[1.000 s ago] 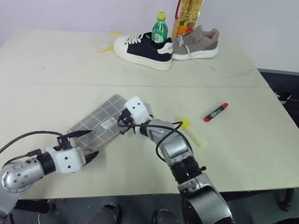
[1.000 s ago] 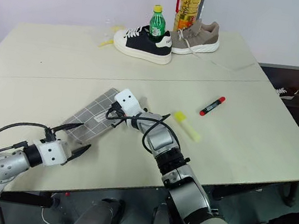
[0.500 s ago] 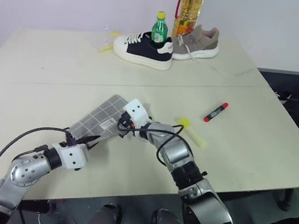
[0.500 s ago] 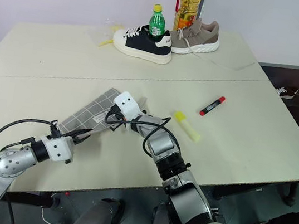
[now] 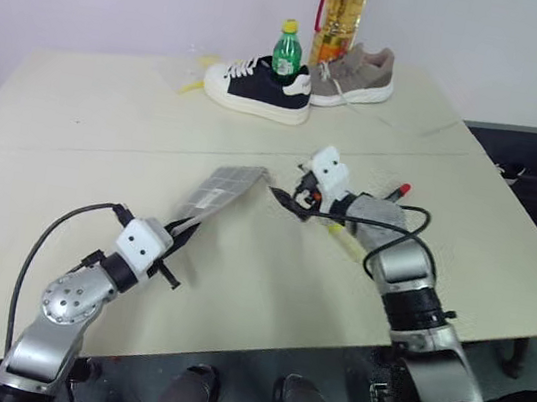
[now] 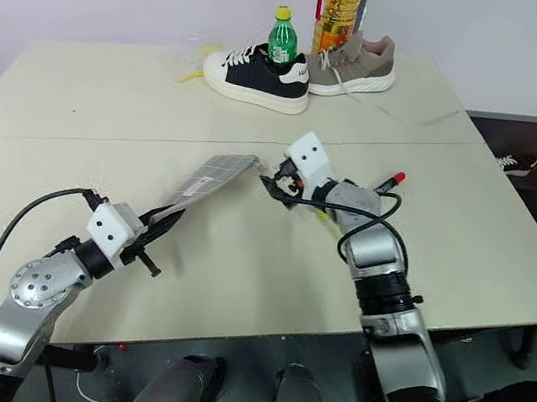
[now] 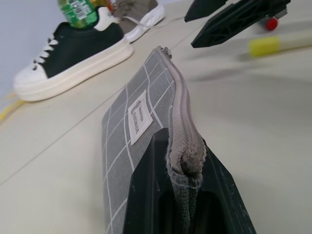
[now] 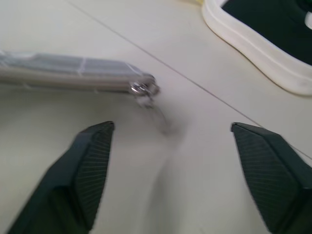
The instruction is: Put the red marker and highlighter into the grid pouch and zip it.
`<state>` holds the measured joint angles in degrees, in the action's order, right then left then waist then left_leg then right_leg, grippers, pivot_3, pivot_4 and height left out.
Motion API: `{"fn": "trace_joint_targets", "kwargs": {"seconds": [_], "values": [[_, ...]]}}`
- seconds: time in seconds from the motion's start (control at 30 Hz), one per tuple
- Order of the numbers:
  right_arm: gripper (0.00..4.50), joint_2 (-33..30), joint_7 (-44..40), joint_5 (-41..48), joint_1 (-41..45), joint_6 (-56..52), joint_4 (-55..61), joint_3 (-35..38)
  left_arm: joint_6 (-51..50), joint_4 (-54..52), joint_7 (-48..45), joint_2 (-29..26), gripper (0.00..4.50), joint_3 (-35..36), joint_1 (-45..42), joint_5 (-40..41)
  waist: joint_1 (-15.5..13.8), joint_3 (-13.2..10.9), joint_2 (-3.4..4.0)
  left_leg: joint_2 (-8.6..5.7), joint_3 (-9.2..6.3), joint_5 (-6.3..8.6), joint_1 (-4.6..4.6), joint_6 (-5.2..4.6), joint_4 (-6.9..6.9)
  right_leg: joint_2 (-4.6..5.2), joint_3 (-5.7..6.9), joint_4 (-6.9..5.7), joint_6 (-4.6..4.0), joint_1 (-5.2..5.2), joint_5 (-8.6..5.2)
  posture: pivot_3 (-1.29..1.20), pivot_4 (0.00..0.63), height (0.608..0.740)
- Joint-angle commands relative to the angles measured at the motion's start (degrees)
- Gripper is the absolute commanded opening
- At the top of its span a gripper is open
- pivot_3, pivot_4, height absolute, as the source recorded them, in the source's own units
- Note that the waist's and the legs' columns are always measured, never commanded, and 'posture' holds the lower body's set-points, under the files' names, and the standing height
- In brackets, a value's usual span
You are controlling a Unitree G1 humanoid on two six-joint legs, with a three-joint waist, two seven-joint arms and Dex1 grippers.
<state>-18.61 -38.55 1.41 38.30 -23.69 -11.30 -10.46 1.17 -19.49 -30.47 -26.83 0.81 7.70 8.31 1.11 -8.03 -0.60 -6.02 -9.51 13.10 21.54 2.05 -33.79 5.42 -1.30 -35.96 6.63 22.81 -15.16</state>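
Since a second ago I'm lifting the grid pouch (image 5: 217, 191) off the table (image 5: 79, 112) by its near end, left gripper (image 7: 183, 168) clamping its zipper edge. My right gripper (image 8: 168, 161) is now hovering spread wide just off its zipper-pull end. Highlighter (image 7: 273, 44) and red marker (image 6: 389, 183) are lying on the table past my right wrist.

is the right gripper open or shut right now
Open: the right gripper has its two fingers spread wide apart, nothing between them, just short of the pouch's zipper end.

Silver jointed arms, white wrist blocks, looping black cables, black ridged end effector fingers (image 8: 90, 170)
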Motion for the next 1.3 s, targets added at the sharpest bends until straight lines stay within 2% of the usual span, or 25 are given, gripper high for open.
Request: {"fn": "trace_joint_targets", "kwargs": {"seconds": [0.03, 0.37, 0.4, 0.43, 0.6, 0.63, 0.87, 1.1, 1.2, 1.3], "values": [[3.86, -0.8, -2.9, 0.7, 0.6, 2.4, 1.0, -0.7, -1.7, -4.1, -1.6, 0.2, 0.0, -0.5, -0.9, 3.2, -0.1, 0.0, -0.01, 0.0, 0.0, 0.0, 0.0, 0.0, 0.0, 0.01, 0.0, 0.01, 0.0, -0.01, 0.0, 0.0, 0.15, 0.74], [3.86, 1.1, -1.3, -0.4, 3.2, 3.1, -5.3, -1.1, -4.3, -6.7, -5.5, -1.1, 0.0, 0.1, 0.0, 6.3, -0.4, -0.1, 0.0, -0.04, 0.01, 0.0, 0.02, 0.0, -0.03, 0.03, 0.01, 0.24, -0.02, -0.13, 0.0, 0.0, 0.15, 0.74], [3.33, 1.2, -1.5, -0.1, 3.3, 2.6, -5.4, -0.9, -4.2, -6.6, -5.5, -1.1, 0.0, 0.4, 0.1, 6.2, -0.4, -0.1, 0.01, -0.04, 0.01, 0.0, 0.02, 0.0, -0.02, 0.03, 0.01, 0.24, -0.02, -0.12, 0.0, 0.0, 0.15, 0.74], [3.07, 1.3, -1.6, 0.1, 3.4, 2.3, -5.5, -0.9, -4.2, -6.6, -5.5, -1.2, 0.0, 0.6, 0.2, 6.1, -0.4, -0.1, 0.01, -0.04, 0.01, 0.0, 0.02, 0.0, -0.02, 0.03, 0.01, 0.25, -0.02, -0.12, 0.0, 0.0, 0.15, 0.74], [0.62, 1.3, -1.8, 0.1, 2.9, 1.2, -4.1, -1.2, -3.4, -5.9, -5.2, -0.7, 0.0, 0.5, 0.2, 5.1, -0.4, -0.1, 0.01, -0.04, 0.0, 0.0, 0.03, 0.0, -0.01, 0.03, 0.01, 0.3, -0.02, -0.14, 0.0, 0.0, 0.15, 0.74], [0.02, 1.4, -1.8, 0.1, 2.8, 1.0, -3.7, -1.3, -3.3, -5.8, -5.2, -0.6, 0.0, 0.4, 0.2, 4.9, -0.4, -0.1, 0.01, -0.04, 0.0, 0.0, 0.03, 0.0, -0.01, 0.04, 0.01, 0.31, -0.03, -0.14, 0.0, 0.0, 0.15, 0.74], [0.02, -0.5, -3.3, -2.6, 1.2, 0.0, 2.3, -5.1, -3.7, -2.1, -0.5, 2.4, 0.0, -2.6, -3.6, -0.8, -0.6, -0.1, 0.02, -0.04, -0.01, 0.0, 0.04, 0.0, -0.02, 0.03, 0.02, 0.35, -0.01, -0.16, 0.0, 0.0, 0.15, 0.74], [0.02, -2.8, -6.8, -3.8, -0.5, -1.5, 10.1, -8.9, -7.7, 0.4, 5.1, 11.2, 0.0, -11.4, -9.5, -5.8, -0.6, -0.1, 0.0, -0.11, -0.01, 0.01, 0.07, -0.02, -0.05, 0.04, 0.04, 0.52, 0.03, -0.25, 0.03, 0.0, 0.15, 0.74], [0.02, -4.5, -9.4, -3.8, -1.7, -2.0, 14.3, -10.9, -8.4, 3.9, 8.6, 15.1, 0.0, -12.9, -13.1, -8.1, -0.7, -0.1, -0.03, -0.1, -0.03, 0.01, 0.07, -0.02, -0.07, 0.03, 0.08, 0.51, 0.04, -0.26, 0.03, 0.0, 0.15, 0.74], [0.02, -6.7, -12.3, -3.8, -3.2, -1.2, 18.6, -12.7, -9.6, 7.5, 12.1, 18.7, 0.0, -11.5, -16.6, -8.1, -0.7, -0.1, -0.06, -0.1, -0.03, 0.01, 0.07, -0.02, -0.1, 0.03, 0.11, 0.52, 0.06, -0.29, 0.03, 0.0, 0.15, 0.74]]}}
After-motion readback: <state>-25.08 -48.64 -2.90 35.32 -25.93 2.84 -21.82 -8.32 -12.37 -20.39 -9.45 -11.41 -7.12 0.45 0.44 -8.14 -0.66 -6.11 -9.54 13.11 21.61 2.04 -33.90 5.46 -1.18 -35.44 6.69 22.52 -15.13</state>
